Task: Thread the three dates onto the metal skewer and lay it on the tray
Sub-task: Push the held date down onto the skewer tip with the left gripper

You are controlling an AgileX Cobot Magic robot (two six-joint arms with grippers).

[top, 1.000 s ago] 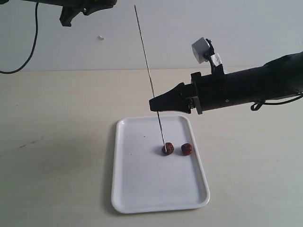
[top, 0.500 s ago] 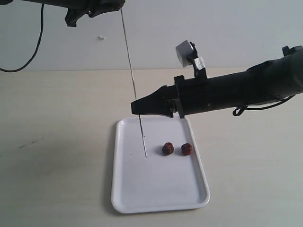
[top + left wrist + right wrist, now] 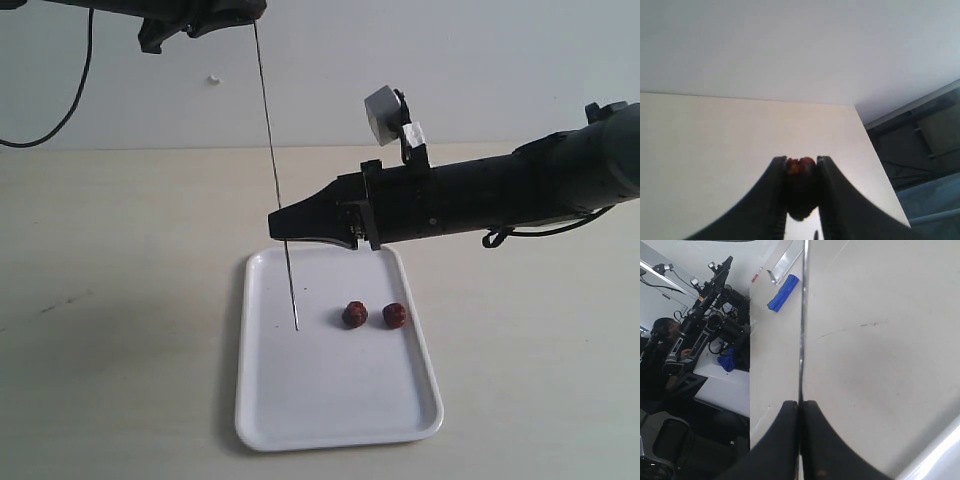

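Observation:
Two wrinkled reddish-brown dates (image 3: 354, 314) (image 3: 395, 315) lie side by side on the white tray (image 3: 320, 400). The third date (image 3: 801, 187) is pinched between the fingers of my left gripper (image 3: 801, 159), which is shut on it and hangs high at the top left (image 3: 245, 14). My right gripper (image 3: 277, 225) reaches in from the right above the tray's far edge, shut on the metal skewer (image 3: 270, 140). The skewer stands nearly upright, its lower tip just over bare tray left of the dates and its upper end close under the left gripper. In the right wrist view the skewer (image 3: 802, 315) runs out from between the shut fingers (image 3: 800, 404).
The tray lies on a pale beige table (image 3: 120, 300) in front of a white wall. A black cable (image 3: 75, 70) hangs at the far left. In the right wrist view a blue object (image 3: 783, 292) lies near the table's edge, with other equipment beyond it.
My right gripper has carried the skewer leftwards; its lower tip left the left date and now hangs over bare tray. The skewer's top has come in under the left gripper.

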